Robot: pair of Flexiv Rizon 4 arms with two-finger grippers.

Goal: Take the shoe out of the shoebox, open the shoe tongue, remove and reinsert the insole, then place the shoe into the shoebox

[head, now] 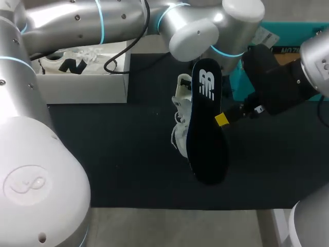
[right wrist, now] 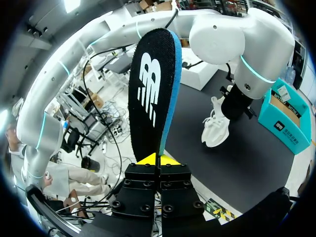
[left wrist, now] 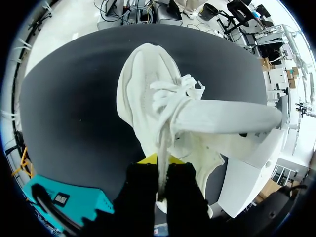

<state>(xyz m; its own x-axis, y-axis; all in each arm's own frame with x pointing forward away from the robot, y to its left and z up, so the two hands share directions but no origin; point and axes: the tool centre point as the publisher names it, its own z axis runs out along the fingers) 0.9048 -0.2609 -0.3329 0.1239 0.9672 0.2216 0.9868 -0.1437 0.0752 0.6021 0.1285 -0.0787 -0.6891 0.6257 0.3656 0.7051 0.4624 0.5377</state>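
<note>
My left claw [left wrist: 159,162] is clamped on the white shoe [left wrist: 148,84], which rests sole-down on the black mat [head: 113,154]. My right claw [right wrist: 158,159] pinches the edge of the black insole [right wrist: 150,89] — out of the shoe, held upright just beside it. The white shoebox [head: 82,87] sits at the mat's far left corner — another shoe [head: 72,62] lies inside.

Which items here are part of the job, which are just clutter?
Job: white sneaker in left claw, black insole in right claw, white shoebox.
Idle: teal box, second sneaker in the shoebox.
</note>
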